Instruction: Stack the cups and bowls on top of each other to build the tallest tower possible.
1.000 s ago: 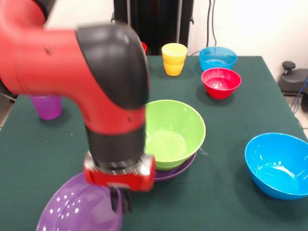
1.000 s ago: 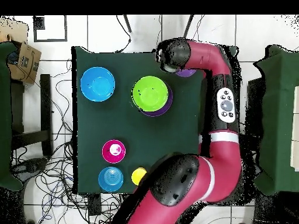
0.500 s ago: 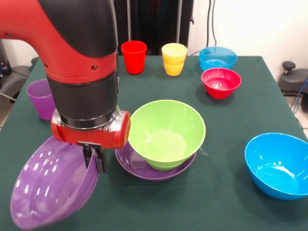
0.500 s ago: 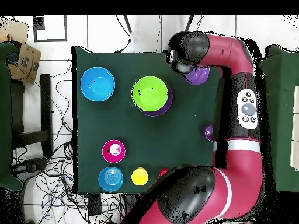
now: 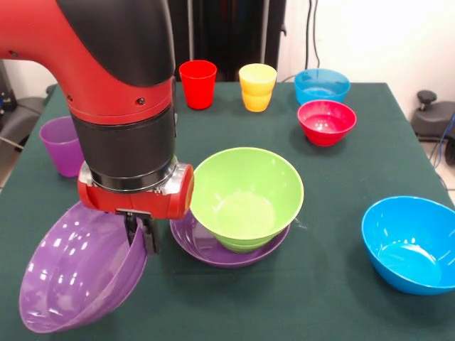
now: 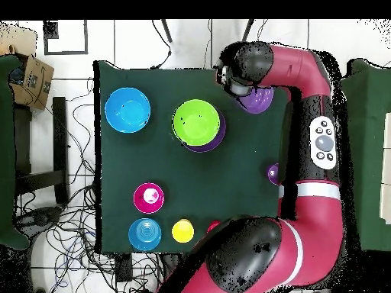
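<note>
My gripper [image 5: 144, 243] is shut on the rim of a large purple bowl [image 5: 78, 277], which hangs tilted over the table's near left corner. From above, that purple bowl [image 6: 262, 99] pokes out beside the arm's wrist. A lime green bowl [image 5: 245, 192] sits inside a second purple bowl [image 5: 206, 245] at the table's middle, just right of my gripper; this is the tower. A large blue bowl [image 5: 409, 241] stands alone at the right. The red cup [image 5: 197, 84], yellow cup [image 5: 257, 87] and purple cup [image 5: 60, 145] stand upright.
A small red bowl [image 5: 327, 121] and a small light blue bowl [image 5: 321, 85] stand at the far right. In the overhead view the lime green bowl [image 6: 196, 123] and blue bowl [image 6: 127, 109] lie left of the arm. The arm's bulk covers the table's left side.
Over the last second the arm swung to the picture's left in the front view, carrying the purple bowl up and tilting it. In the last half second it barely shifted.
</note>
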### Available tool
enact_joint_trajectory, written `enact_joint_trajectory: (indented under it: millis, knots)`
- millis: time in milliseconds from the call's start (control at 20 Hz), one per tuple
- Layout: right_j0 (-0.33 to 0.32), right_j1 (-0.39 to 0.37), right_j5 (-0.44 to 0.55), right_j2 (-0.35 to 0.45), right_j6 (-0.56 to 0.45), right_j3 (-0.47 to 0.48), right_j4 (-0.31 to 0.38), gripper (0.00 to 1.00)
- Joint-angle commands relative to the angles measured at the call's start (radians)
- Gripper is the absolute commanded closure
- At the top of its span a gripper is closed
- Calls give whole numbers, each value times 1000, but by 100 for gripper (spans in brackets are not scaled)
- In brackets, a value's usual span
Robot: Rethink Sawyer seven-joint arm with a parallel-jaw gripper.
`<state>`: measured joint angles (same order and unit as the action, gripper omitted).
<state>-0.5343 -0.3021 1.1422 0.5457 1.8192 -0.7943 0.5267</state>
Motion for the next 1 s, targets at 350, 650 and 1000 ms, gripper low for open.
enact_joint_trajectory:
  millis: [350, 650, 1000]
  knots:
    - [-3, -177, -42, -58, -2, -444, -63, 100]
    - [-14, -370, -11, -85, 53, -629, -144, 100]
    - [-23, -466, 81, -91, 4, -634, -181, 100]
